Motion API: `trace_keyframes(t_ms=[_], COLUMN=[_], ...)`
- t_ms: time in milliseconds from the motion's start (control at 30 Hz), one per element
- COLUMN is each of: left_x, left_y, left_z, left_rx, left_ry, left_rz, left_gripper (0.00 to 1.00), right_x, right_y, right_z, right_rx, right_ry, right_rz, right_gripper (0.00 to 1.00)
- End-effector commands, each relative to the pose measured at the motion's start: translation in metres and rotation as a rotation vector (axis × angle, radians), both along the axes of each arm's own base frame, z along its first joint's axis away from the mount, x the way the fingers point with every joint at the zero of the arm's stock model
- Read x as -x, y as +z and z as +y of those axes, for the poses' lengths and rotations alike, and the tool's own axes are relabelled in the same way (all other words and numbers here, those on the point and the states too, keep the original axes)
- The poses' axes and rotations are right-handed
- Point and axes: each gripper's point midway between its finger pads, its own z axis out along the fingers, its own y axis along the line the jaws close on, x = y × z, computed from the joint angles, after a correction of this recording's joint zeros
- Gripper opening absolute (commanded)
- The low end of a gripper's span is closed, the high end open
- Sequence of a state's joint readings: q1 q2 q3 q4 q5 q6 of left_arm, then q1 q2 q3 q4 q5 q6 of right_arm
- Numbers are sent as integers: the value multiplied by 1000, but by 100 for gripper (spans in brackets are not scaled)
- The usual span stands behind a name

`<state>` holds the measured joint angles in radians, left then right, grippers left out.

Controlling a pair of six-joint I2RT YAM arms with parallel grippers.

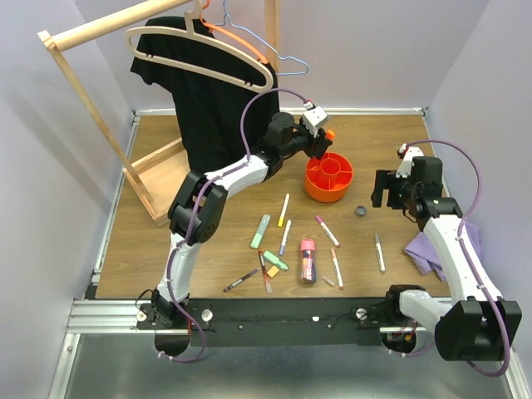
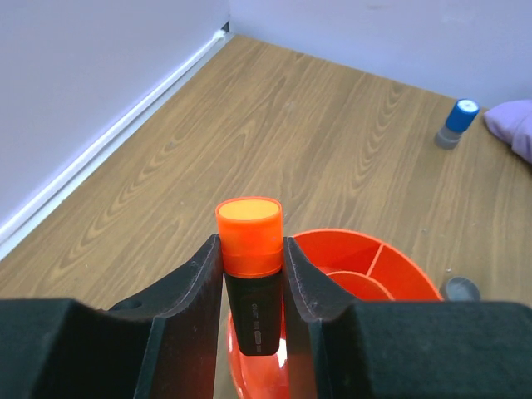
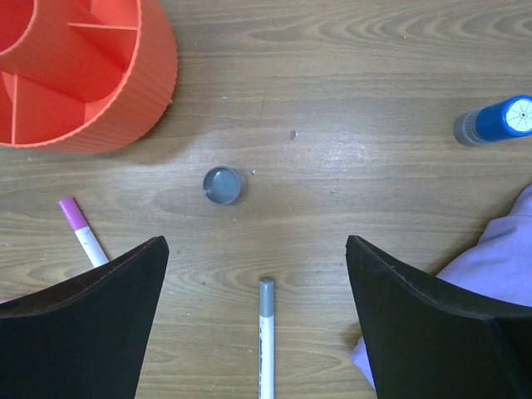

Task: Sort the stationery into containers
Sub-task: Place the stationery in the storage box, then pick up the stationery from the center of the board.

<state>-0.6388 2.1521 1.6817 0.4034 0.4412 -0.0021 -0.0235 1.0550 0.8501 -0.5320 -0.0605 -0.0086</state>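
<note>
Organiser (image 1: 318,192) sits beneath orange highlighter (image 2: 248,226) pinched in left gripper (image 2: 251,249); right gripper (image 3: 256,245) gapes empty.

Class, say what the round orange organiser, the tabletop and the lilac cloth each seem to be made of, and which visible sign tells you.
The orange organiser: moulded plastic, probably; even colour, fine ribbed wall, slight sheen. The tabletop: wood or wood-look laminate; flowing grain lines, smooth with a dull shine. The lilac cloth: soft matte fabric; it lies in rounded folds.
</note>
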Motion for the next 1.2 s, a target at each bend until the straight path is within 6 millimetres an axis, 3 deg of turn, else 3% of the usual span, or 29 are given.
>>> trace_keyframes(t_ms=[0,133,300,467,667,800,833,900,933,1000,1033,1100,1133,1167], left_x=[-19,-19,-15,-7,4,12,17,26,34,44,55,68,85,94], left_y=[-1,-10,-19,-26,-22,5,21,33,52,58,79,87,107,103], left_z=[5,9,14,17,19,23,25,27,31,38,46,60,75,87], left_rx=[29,24,19,16,20,48,62,75,89,81,91,68,48,18], left_ry=[52,55,69,62,43,33,29,25,23,21,22,42,52,66], left_rz=[-1,45,93,130,135,95,78,75,60,64,49,53,35,47], left_gripper=[0,2,21,26,40,48,48,53,55,57,57,58,58,58], right_x=[-4,-4,-6,-8,-7,-5,-5,-6,-6,-7,-7,-7,-7,-7], right_y=[-2,-7,-9,-6,-3,1,3,5,6,9,11,20,23,23], right_z=[-7,-6,-5,-6,-5,-4,-4,-3,-3,3,7,26,35,42], right_rx=[23,20,17,24,20,17,16,16,16,5,-3,-36,-50,-32], right_ry=[-15,-9,-1,1,1,4,7,17,19,54,86,231,299,394], right_rz=[2,15,19,11,5,-1,-6,-11,-14,-18,-17,-22,-23,-21], right_gripper=[95,95,95,95,95,95,95,95,96,96,96,96,96,96])
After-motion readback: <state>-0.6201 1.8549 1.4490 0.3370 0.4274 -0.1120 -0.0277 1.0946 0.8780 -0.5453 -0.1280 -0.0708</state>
